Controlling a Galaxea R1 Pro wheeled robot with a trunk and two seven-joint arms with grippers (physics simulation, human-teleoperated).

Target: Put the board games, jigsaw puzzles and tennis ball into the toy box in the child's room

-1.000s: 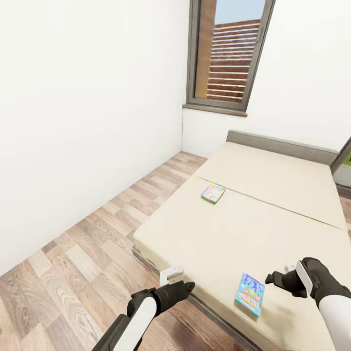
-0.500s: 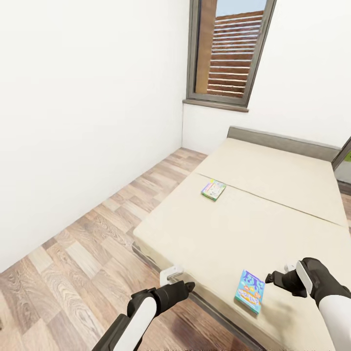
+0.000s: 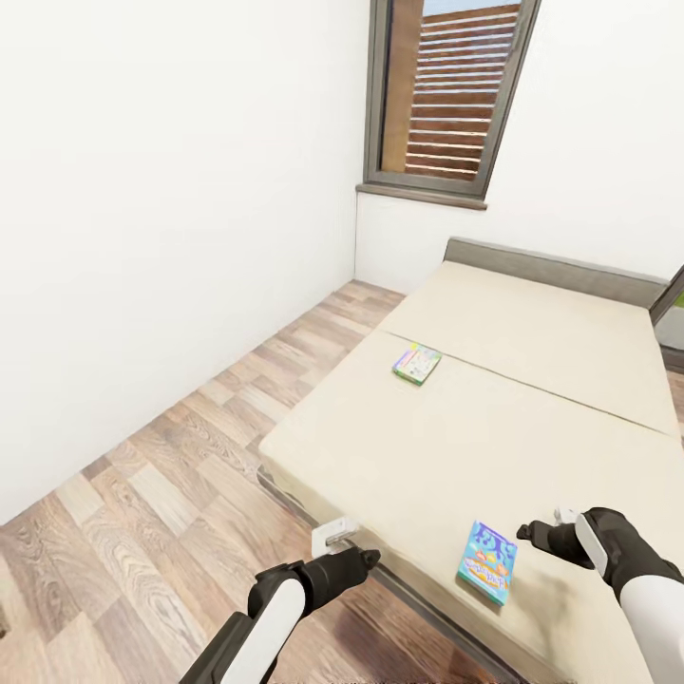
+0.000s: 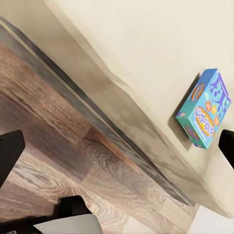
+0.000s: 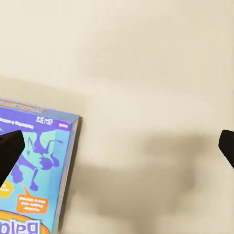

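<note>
While the right pincer [image 3: 534, 536] gapes beside the half-cropped blue game box [image 5: 34, 175], the left pincer's [image 3: 366, 556] state is unclear.

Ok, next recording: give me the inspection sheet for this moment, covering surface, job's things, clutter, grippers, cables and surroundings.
Surface: beige bed mattress, flat, one seam across it.
Job's things: small blue flat game box near the bed's front edge; white-green flat game box farther back by the seam.
Clutter: nothing seen.
Grippers: right gripper open, over the mattress beside the blue box, apart from it; left gripper low by the bed's edge, state unclear.
Cables: nothing seen.
Surroundings: wood-plank floor, white walls, grey-framed window.
</note>
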